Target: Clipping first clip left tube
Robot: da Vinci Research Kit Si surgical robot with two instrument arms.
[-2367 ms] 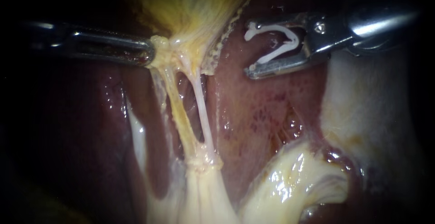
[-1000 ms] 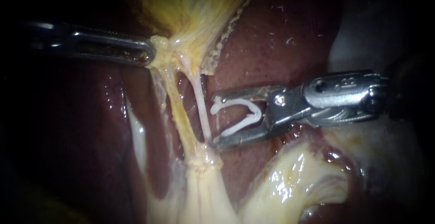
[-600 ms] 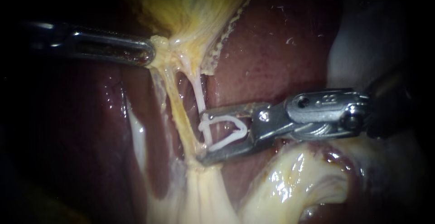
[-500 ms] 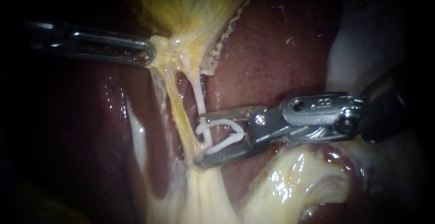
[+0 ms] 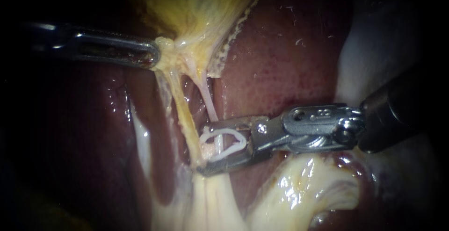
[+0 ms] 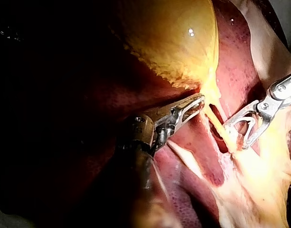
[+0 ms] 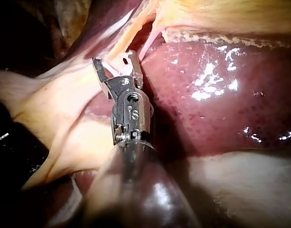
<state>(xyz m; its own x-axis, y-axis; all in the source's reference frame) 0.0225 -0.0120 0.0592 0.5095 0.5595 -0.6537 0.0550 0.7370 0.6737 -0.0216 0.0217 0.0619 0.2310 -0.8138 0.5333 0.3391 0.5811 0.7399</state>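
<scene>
Where the endoscope looks in, the right instrument has slid further in than half a second ago, its jaws pressing the clip narrower round the pale tube. The left instrument stays clamped on the gallbladder. From the left wrist, same grip. From the right wrist, the clip straddles that tube.

Darkness swallows the shaft of the left instrument, its tip sunk in gallbladder tissue; the right instrument runs off-view.
</scene>
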